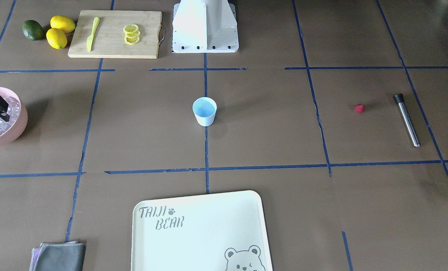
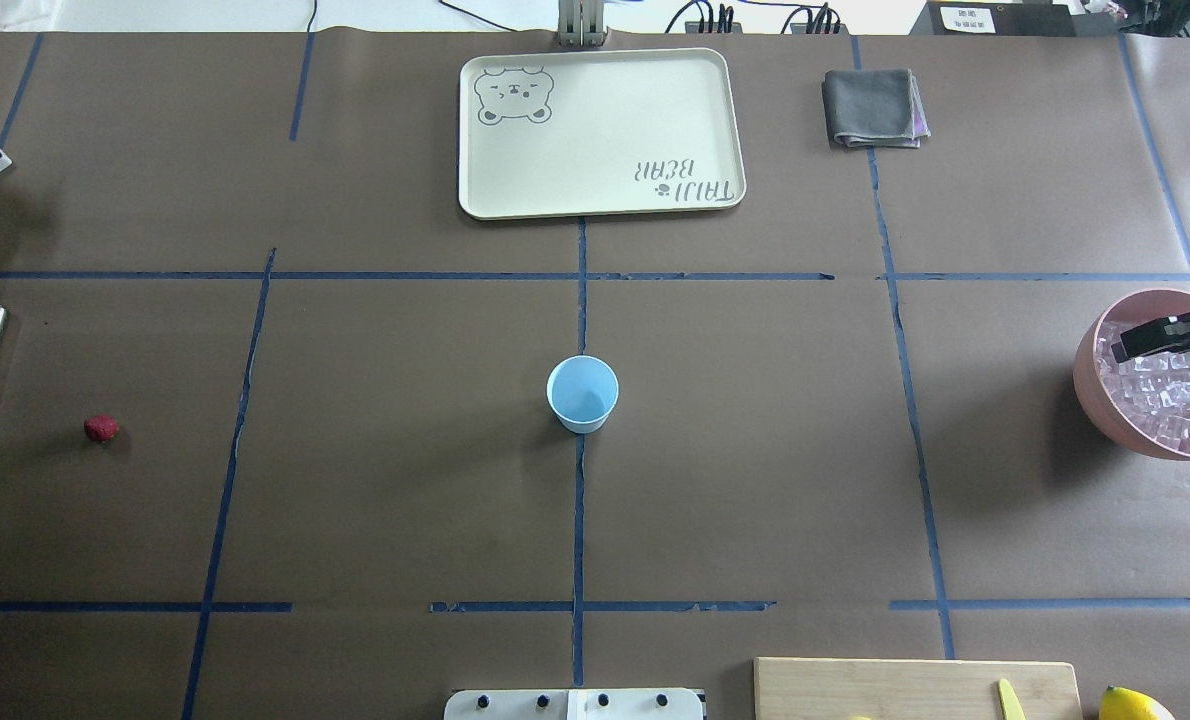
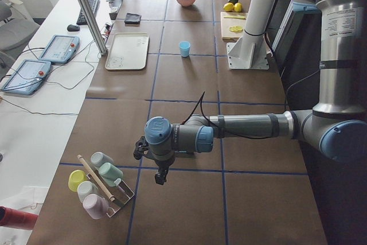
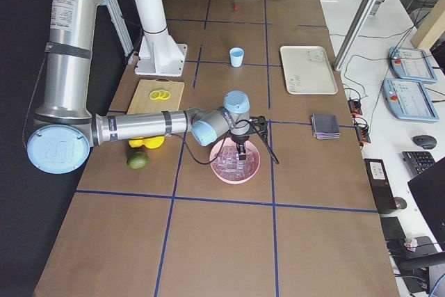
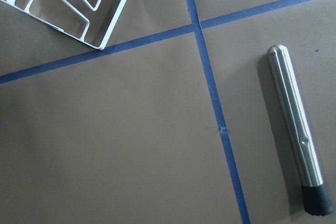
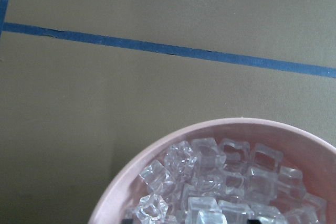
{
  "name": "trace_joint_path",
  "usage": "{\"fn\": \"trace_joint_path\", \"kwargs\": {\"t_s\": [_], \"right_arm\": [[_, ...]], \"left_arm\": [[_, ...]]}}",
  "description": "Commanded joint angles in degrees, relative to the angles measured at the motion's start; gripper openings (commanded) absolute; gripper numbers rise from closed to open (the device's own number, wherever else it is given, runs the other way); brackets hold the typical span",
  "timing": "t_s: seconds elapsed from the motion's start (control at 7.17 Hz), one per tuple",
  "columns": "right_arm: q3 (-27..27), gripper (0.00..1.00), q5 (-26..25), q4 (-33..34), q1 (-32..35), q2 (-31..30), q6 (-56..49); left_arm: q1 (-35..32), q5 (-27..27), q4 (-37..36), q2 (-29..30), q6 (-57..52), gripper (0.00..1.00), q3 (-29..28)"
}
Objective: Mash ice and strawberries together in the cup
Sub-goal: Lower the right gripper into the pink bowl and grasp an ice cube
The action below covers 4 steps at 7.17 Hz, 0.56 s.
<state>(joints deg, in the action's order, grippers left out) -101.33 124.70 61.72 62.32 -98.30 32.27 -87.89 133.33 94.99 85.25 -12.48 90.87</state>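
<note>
On tray (image 1: pixel 209 241): "TAIJI BEAR". Right gripper (image 2: pixel 1127 347) fingers apart over ice (image 6: pixel 220 177); left gripper (image 3: pixel 161 177): cannot tell.

A robotics lab: a taped-grid table (image 3: pixel 189 113), teach pendants (image 3: pixel 60 49) on a cabled side bench (image 3: pixel 34 101).

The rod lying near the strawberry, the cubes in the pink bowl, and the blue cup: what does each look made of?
The rod: polished metal, likely steel, with bright streak reflections; its dark tip looks matte, perhaps rubber or plastic. The cubes: clear and glassy, real ice or acrylic, I cannot tell. The cup: smooth, opaque, probably plastic, with soft highlights only.
</note>
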Motion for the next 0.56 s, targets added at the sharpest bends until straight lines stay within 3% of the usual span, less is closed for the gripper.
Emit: {"fn": "trace_joint_path", "kwargs": {"t_s": [0.0,0.42], "right_arm": [[0.43,0.77,-1.21,0.07,-0.89,0.04,-0.11],[0.87,0.76,-1.21,0.07,-1.33,0.04,-0.11]], "left_arm": [[0.0,0.0,0.11,0.0,0.0,1.0,-0.07],[0.0,0.0,0.11,0.0,0.0,1.0,-0.07]]}}
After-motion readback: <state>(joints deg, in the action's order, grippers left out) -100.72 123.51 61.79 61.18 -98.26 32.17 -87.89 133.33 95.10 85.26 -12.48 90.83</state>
